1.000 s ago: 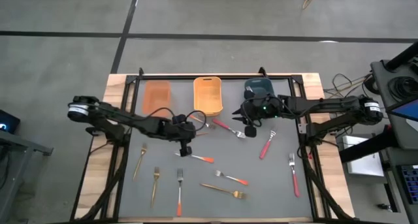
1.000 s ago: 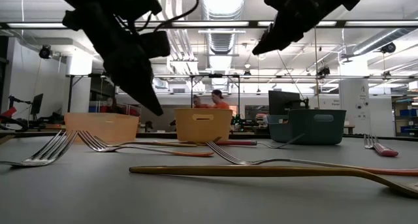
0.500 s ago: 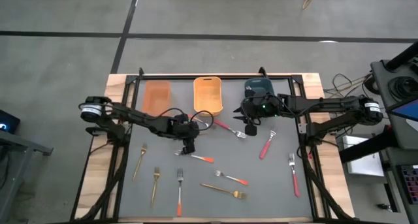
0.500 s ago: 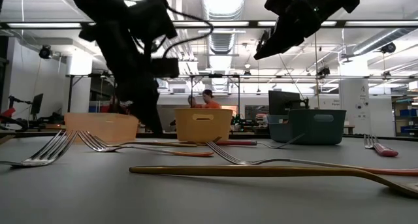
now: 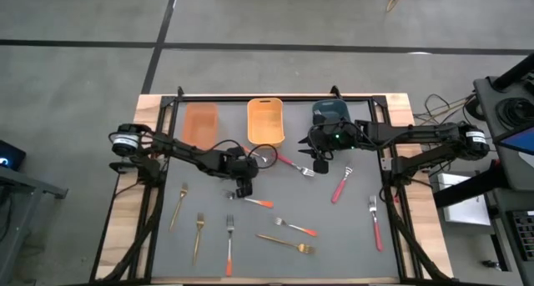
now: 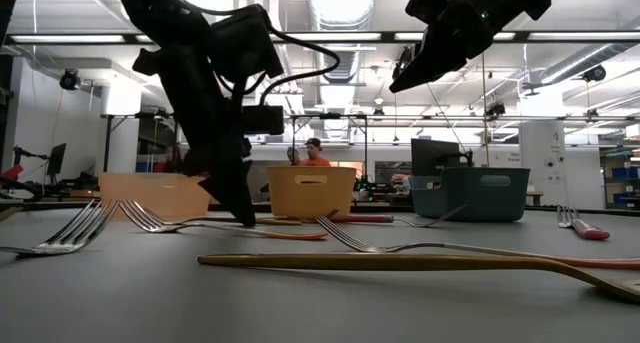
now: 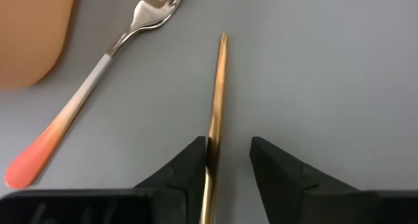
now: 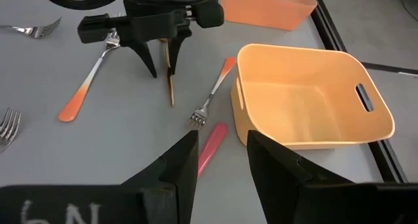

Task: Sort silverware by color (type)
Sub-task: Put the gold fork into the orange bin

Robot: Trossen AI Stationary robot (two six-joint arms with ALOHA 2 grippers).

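Since a second ago the left gripper [image 5: 241, 188] has been carried toward the yellow bin [image 5: 265, 122] and lowered to the mat [image 5: 334, 236], and its jaws, then clenched, are now parted. Between its fingers [image 7: 189, 175] a slim all-gold fork handle [image 7: 216, 113] is seen, touching one finger and clear of the other, so whether it is gripped cannot be told. Just beside it lies a silver-tined fork with an orange handle [image 7: 91, 98]. The right gripper [image 5: 319, 161] is held above the mat near the dark teal bin [image 5: 329, 112], jaws released wider than before and empty; below it a red-pink handled fork [image 8: 210, 145] lies beside the yellow bin.
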